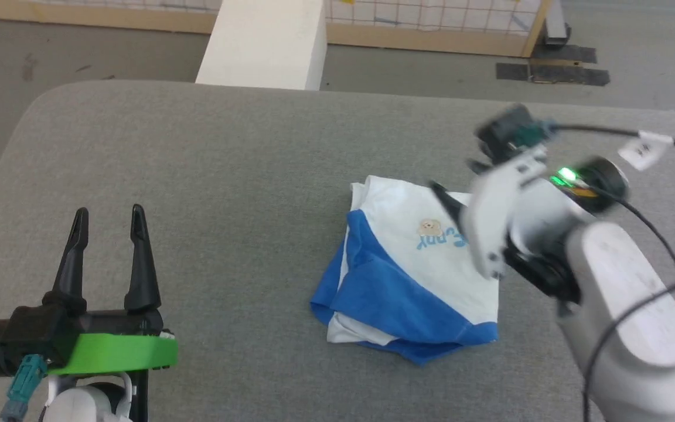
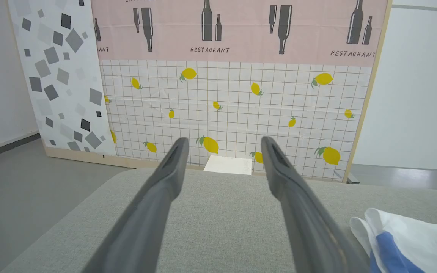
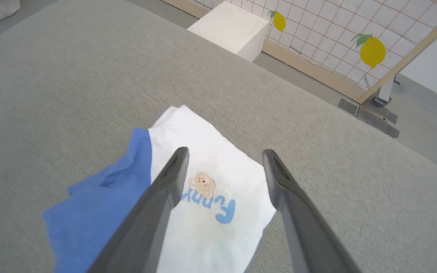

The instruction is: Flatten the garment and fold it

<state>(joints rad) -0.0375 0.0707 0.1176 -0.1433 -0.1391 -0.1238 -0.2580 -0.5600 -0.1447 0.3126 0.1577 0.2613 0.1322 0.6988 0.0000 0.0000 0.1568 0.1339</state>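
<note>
garment: folded bundle, bit lumpy
right gripper: fingers spread above the white panel, I'd ease down slow
left gripper: fingers apart, empty, well clear

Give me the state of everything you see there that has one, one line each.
garment: roughly folded into a compact bundle, lying on the grey table, print facing up.
left gripper: open, empty, apart from the garment.
right gripper: open, empty, above the garment.
wrist light: lit green.

Dark left end effector, green bracket, white forearm
</note>
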